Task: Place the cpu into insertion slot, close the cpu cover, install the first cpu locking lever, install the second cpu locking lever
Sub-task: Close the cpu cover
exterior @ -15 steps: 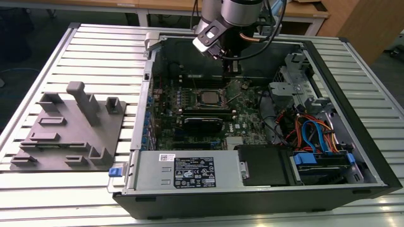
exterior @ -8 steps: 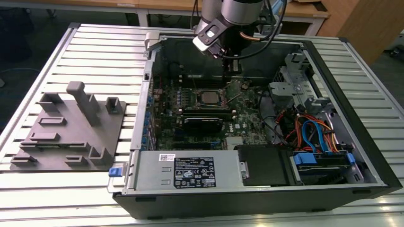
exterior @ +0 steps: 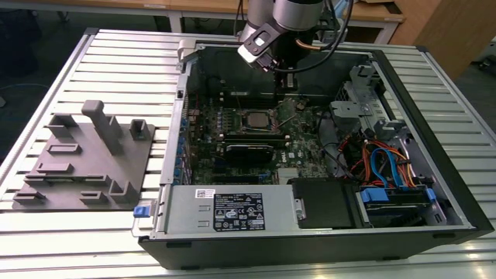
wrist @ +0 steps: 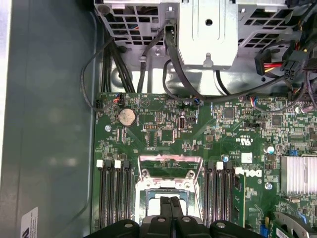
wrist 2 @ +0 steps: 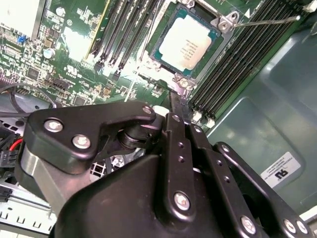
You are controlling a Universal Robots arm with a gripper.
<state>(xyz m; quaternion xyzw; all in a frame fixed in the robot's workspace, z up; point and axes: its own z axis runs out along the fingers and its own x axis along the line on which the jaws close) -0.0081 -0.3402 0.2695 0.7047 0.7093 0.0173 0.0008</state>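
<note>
End effector (wrist: pixel 171 201) hangs low inside the computer case (exterior: pixel 310 253), fingers pressed together with nothing pinched between them, tips right at the socket's (wrist 2: pixel 157 55) near edge. And the chip (wrist 2: pixel 187 44) is home, lying flat in that socket, silver top up. The cover (wrist: pixel 171 166) looks tilted up on its hinge, leaving the chip bare. One thin lever (wrist 2: pixel 262 21) pokes out free, unlatched. My read: closed fingers make a narrow pusher here, suited to nudging, not gripping.
</note>
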